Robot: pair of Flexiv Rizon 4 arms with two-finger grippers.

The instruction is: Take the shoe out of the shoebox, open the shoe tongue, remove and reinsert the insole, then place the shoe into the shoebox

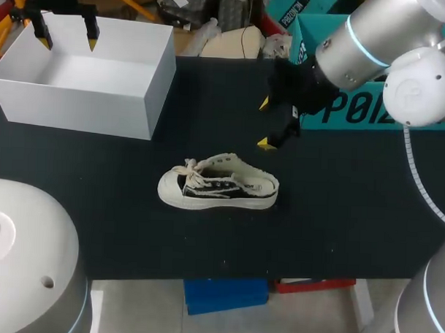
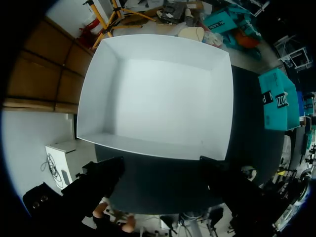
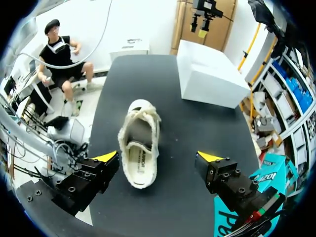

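A cream and black laced shoe (image 1: 218,184) stands on its sole in the middle of the black table, toe to the left. My right gripper (image 1: 265,124) hangs open above and behind its heel. In the right wrist view the shoe (image 3: 139,143) lies just ahead of the open right gripper (image 3: 157,157), heel nearest, insole showing inside. The white shoebox (image 1: 78,107) stands at the back left, lidless and empty (image 2: 158,94). My left gripper (image 1: 67,38) hovers open over it, touching nothing. From the right wrist the shoebox (image 3: 212,81) shows beyond the shoe.
A teal carton (image 1: 356,113) stands at the back right by the table's edge, behind my right arm. Bare black table (image 1: 338,214) lies around the shoe and between shoe and box.
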